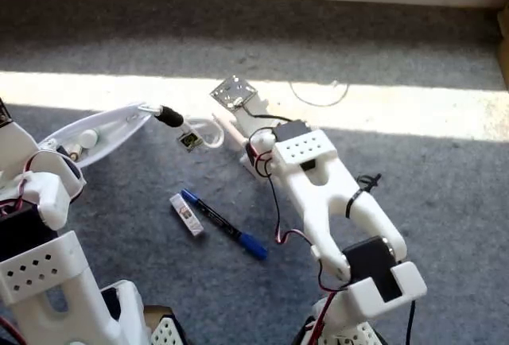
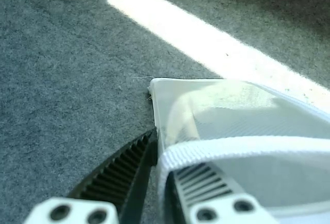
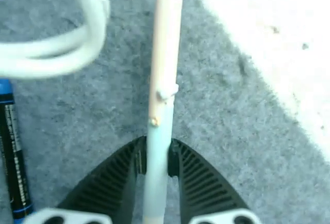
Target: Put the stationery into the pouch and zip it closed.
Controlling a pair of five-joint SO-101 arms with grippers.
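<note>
Two close views: left tool (image 2: pixel 161 154) pinches pouch (image 2: pixel 232 110), right tool (image 3: pixel 156 149) pinches pale stick (image 3: pixel 166 53).

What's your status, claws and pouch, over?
Left claw shut on pouch edge. Right claw shut on pale stick. Blue pen and small white block on carpet, outside pouch.

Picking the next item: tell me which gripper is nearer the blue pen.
Right. The right gripper, clamping a pale stick, sits close beside the blue pen; the left gripper holds the pouch farther off.
</note>
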